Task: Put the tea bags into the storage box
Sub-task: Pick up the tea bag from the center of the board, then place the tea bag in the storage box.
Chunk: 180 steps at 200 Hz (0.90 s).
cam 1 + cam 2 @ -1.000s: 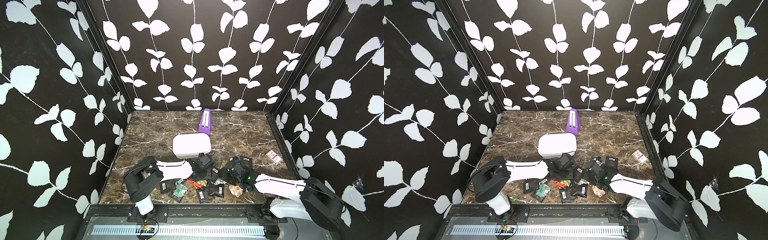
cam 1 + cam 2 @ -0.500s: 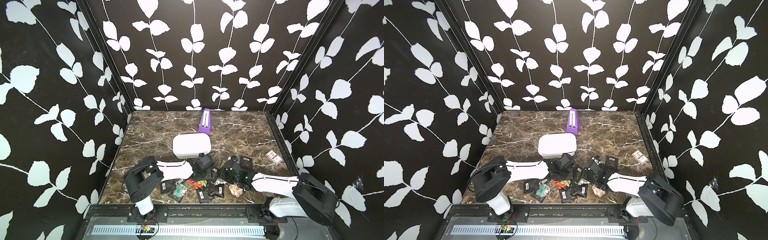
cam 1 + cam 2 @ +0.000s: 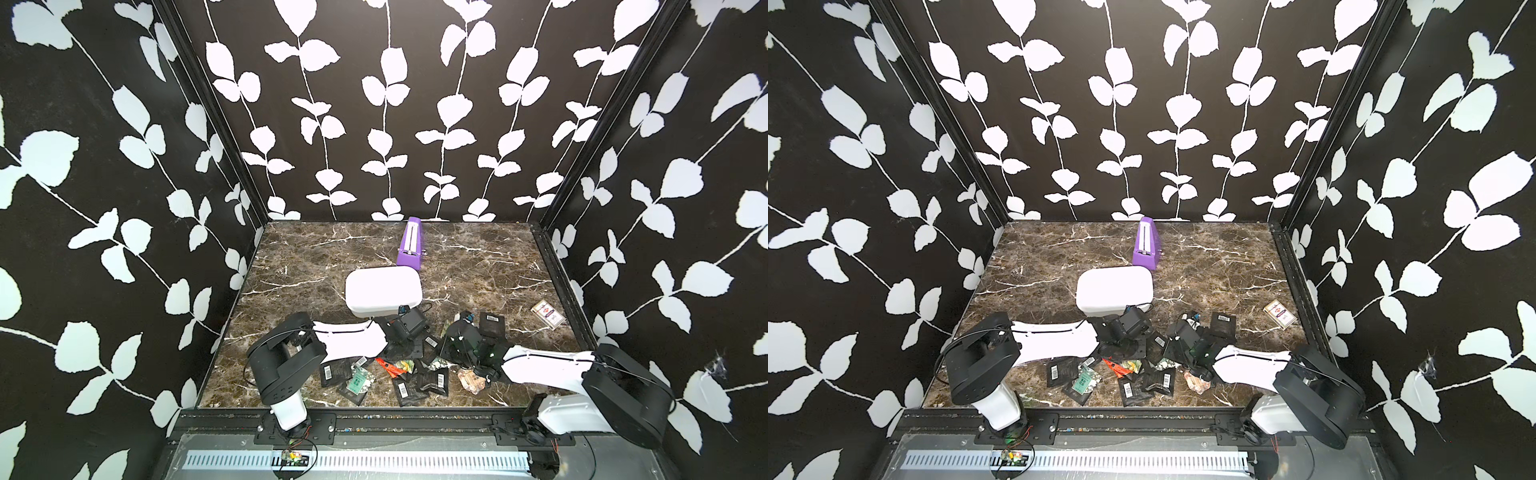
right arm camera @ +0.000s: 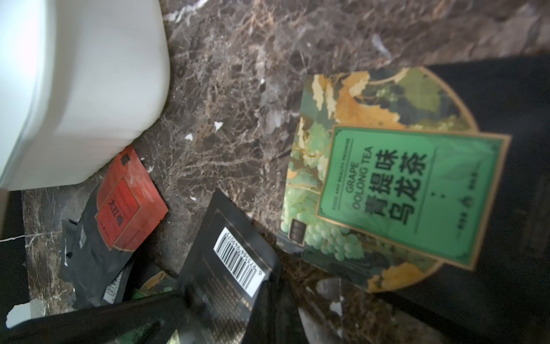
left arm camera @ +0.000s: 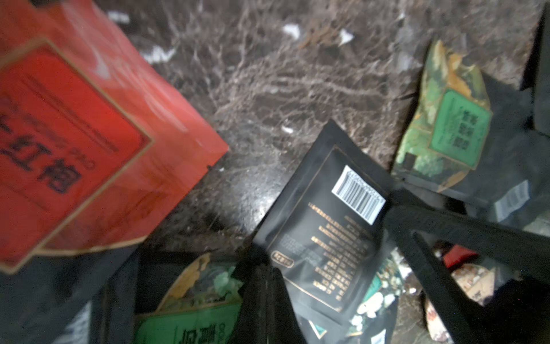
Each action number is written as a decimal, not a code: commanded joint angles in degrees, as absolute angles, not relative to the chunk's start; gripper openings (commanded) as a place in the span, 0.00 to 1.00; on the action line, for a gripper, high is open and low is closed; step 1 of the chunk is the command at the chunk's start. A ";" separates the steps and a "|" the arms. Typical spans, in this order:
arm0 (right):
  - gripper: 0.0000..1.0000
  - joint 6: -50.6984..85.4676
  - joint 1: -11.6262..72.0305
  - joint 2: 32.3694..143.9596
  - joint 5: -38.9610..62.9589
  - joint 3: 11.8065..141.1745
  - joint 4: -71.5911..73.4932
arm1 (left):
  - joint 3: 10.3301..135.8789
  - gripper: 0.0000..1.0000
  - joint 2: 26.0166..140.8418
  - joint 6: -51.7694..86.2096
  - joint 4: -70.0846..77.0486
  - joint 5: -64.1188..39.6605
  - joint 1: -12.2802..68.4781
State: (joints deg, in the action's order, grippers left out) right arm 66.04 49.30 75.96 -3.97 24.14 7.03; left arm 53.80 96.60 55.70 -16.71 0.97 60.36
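The white storage box (image 3: 383, 291) (image 3: 1115, 291) (image 4: 74, 89) stands mid-table. The tea bags (image 3: 399, 378) (image 3: 1133, 380) lie scattered in front of it, mostly black, with a red one (image 5: 74, 134) (image 4: 128, 202) and a green one (image 4: 387, 190) (image 5: 446, 125). A black tea bag with a barcode (image 5: 327, 226) (image 4: 232, 259) (image 3: 430, 341) sits between both grippers. My right gripper (image 4: 275, 303) (image 3: 442, 353) is shut on its barcode end. My left gripper (image 5: 263, 297) (image 3: 407, 351) is shut at its opposite corner; whether it pinches the bag I cannot tell.
A long purple box (image 3: 409, 245) (image 3: 1146, 247) lies behind the storage box near the back wall. A small clear-wrapped card pack (image 3: 548, 313) (image 3: 1280, 313) lies at the right edge. Patterned walls close in three sides. Both arms reach in low from the front corners.
My right gripper has slid a little left into the pile and its jaws have closed. The left arm and the box have not moved.
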 commanded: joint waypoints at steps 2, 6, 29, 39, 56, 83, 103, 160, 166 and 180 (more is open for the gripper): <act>0.00 63.32 49.63 72.73 -5.64 27.20 4.26 | 58.19 0.00 92.31 51.89 -21.63 4.33 60.73; 0.00 62.94 49.61 72.13 -5.77 27.56 3.67 | 58.93 0.00 91.89 51.31 -22.35 4.93 60.73; 0.00 61.21 49.63 68.07 -6.83 29.55 -0.55 | 62.65 0.08 89.50 48.76 -25.78 7.48 60.73; 0.00 60.77 49.62 66.01 -7.40 30.33 -2.19 | 63.52 0.10 88.14 48.05 -26.50 8.17 60.73; 0.00 59.98 49.57 62.67 -8.54 31.81 -5.90 | 63.81 0.15 85.35 47.16 -27.08 9.81 60.73; 0.00 58.43 49.55 57.87 -10.63 35.45 -13.63 | 62.75 0.23 79.75 45.90 -29.40 14.85 60.60; 0.00 57.08 49.54 55.70 -11.80 38.90 -18.10 | 60.30 0.32 75.25 45.92 -31.42 18.38 59.98; 0.00 49.17 49.60 64.84 -11.05 57.02 -23.81 | 44.29 0.45 60.86 51.59 -30.06 18.80 54.32; 0.00 48.36 49.54 66.96 -10.62 59.20 -23.57 | 42.77 0.45 59.55 51.94 -29.65 18.32 53.93; 0.00 46.84 49.56 72.70 -9.40 64.16 -22.64 | 39.90 0.47 56.86 53.03 -29.47 18.02 53.61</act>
